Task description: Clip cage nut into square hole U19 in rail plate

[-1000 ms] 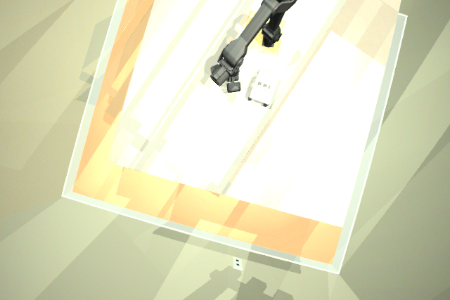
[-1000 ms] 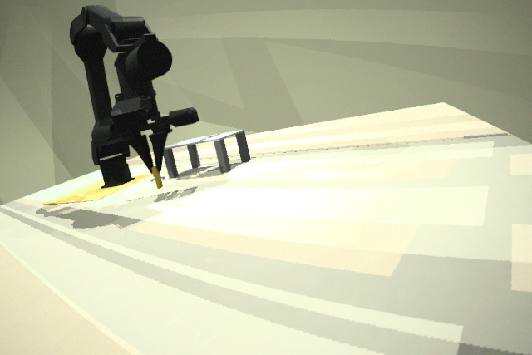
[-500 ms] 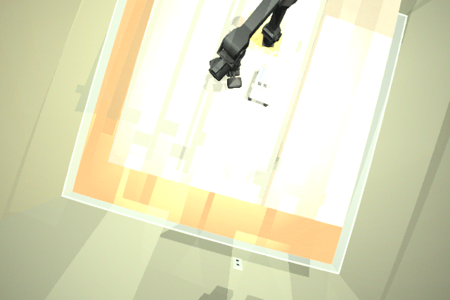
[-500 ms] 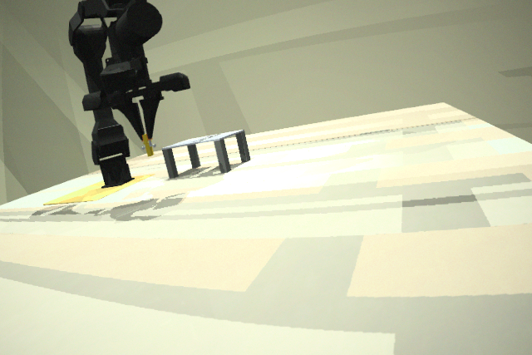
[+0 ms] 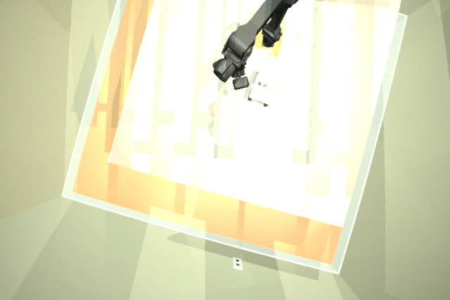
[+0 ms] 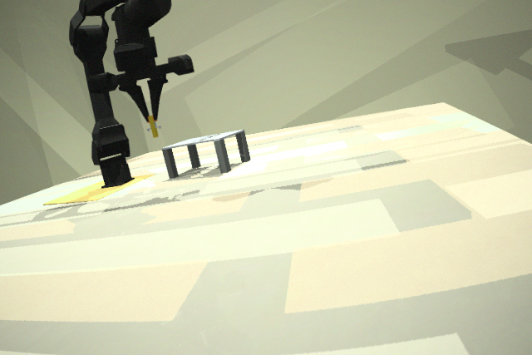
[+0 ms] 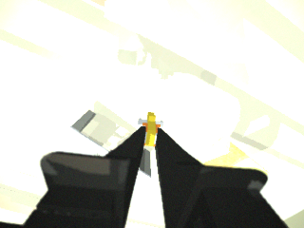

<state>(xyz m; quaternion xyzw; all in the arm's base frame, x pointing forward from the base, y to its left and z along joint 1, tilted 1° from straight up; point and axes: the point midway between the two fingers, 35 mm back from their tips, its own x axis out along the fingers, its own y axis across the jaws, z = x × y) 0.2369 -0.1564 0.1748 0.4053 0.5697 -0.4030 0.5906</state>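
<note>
1. Cage nut (image 6: pixel 154 128) (image 7: pixel 150 135): yellow, orange patches, pale-grey crosspiece (image 6: pixel 148 129) (image 7: pixel 160 123).
2. Arm (image 5: pixel 266 10) (image 6: pixel 87 43): black to dark grey.
3. Rail plate (image 5: pixel 271 88) (image 6: pixel 214 136): whitish; legs (image 5: pixel 265 105) (image 6: pixel 222 155) dark grey.
4. Base mat (image 5: pixel 280 46) (image 6: pixel 86 194) (image 7: pixel 228 159): yellow.
5. Table top (image 5: pixel 261 137) (image 6: pixel 343 278) (image 7: pixel 47 95): white, cream, grey-green blocks.
6. Border (image 5: pixel 145 191): orange at six and nine o'clock from above.
</note>
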